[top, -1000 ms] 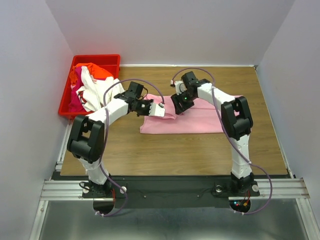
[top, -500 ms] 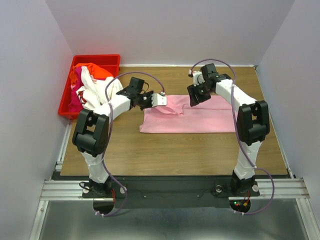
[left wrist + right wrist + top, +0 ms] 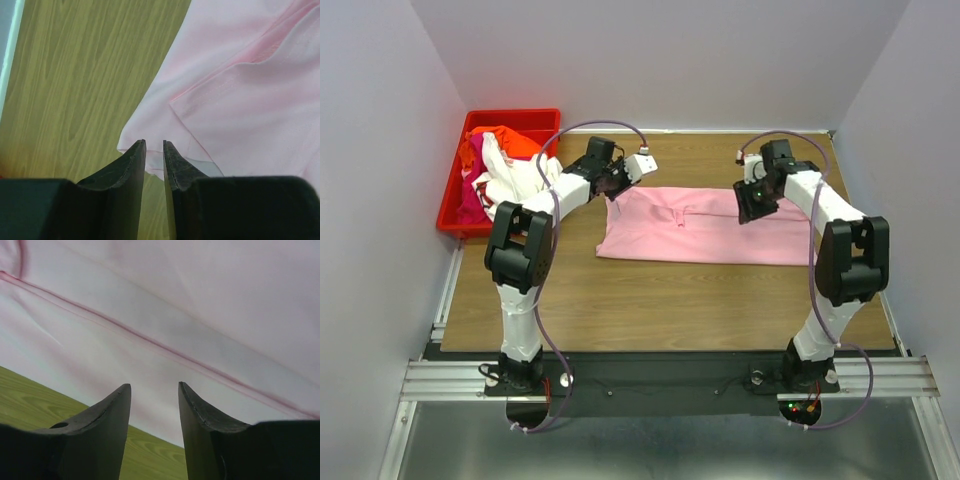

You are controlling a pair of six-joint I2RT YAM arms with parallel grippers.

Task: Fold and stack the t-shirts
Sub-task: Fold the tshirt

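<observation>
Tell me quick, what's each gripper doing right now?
Left gripper: nearly closed at a corner of the pink shirt; grip cannot be told.
Right gripper: open over the shirt, holding nothing.

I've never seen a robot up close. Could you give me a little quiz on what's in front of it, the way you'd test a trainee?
1. True or false: the pink t-shirt is lying inside the red bin.
2. Where does the red bin stand in the overhead view? A) at the far left, by the wall; B) at the far right; C) between the two arm bases.
3. One wrist view shows two fingers well apart, with nothing between them, over pink cloth. Which arm's gripper is it, left or right?

Key
1. False: it lies folded into a long strip on the wooden table.
2. A.
3. The right gripper.
</observation>
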